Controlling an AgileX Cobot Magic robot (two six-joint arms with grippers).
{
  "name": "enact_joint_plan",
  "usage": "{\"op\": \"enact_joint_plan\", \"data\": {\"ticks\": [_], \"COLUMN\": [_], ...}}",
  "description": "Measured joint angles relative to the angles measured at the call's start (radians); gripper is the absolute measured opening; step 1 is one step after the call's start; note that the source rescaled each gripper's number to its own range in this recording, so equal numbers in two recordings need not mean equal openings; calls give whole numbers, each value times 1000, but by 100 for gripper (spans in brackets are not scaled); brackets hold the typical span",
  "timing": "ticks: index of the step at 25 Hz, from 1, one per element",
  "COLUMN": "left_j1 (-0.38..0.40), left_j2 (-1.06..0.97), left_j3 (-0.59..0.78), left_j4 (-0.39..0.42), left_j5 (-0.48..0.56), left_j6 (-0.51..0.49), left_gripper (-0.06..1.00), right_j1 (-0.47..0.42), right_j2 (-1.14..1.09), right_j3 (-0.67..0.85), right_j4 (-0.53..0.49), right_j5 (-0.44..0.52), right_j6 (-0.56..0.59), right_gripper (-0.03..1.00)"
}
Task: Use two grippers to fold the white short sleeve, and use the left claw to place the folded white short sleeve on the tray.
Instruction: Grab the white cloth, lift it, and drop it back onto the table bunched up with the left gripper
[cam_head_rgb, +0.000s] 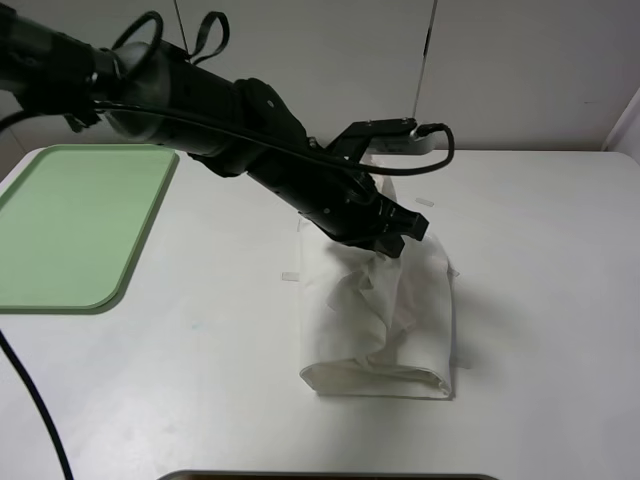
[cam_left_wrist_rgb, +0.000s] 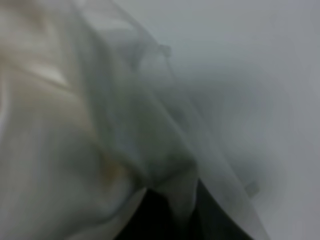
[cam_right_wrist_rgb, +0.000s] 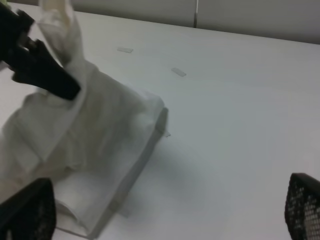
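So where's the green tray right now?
In the exterior high view the tray lies flat at the table's far left edge, apart from the white short sleeve, which the left claw holds near the middle.

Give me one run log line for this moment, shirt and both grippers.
left claw: shut on white short sleeve, lifting one end | right gripper: open, empty | tray: no shirt yet

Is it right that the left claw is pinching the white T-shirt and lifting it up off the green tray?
Not quite. The left claw is shut on the white T-shirt and lifting part of it, but off the white table, not the tray. The exterior high view shows the pale green tray bare, off to the left, well apart from the shirt.
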Motion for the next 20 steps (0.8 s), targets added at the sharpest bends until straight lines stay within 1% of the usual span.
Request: {"op": "enact_joint_plan", "data": {"ticks": [2,7,10,12,14,15,16,17,18,19,20], "left_j1": [-27,-57,-80,-89,-96,-101,-101,-105,-108,-113,-116], "left_j2": [58,106,122,122,122,123,123,123,123,123,123], "left_j3": [-61,-92,-99,-107,-127,-144,-144,-159,-175,-183,-195], "left_j4": [-4,-28,-82,-100,-127,-143,-143,-156,-176,-189,-210], "left_j5": [0,-6,-30,-30,-4,25,25,53,88,108,139], "left_j6": [0,0,16,43,104,155,155,208,275,315,387], "left_gripper": [0,0,1,3,12,21,21,28,38,44,52], "right_j1": [0,0,0,0,0,0,0,0,0,0,0], "right_j2": [0,0,0,0,0,0,0,0,0,0,0], "right_j3": [0,0,0,0,0,0,0,0,0,0,0], "right_j4": [0,0,0,0,0,0,0,0,0,0,0], "right_j5": [0,0,0,0,0,0,0,0,0,0,0], "right_j6": [0,0,0,0,0,0,0,0,0,0,0], "right_gripper": [100,100,100,100,100,100,100,100,100,100,100]}}
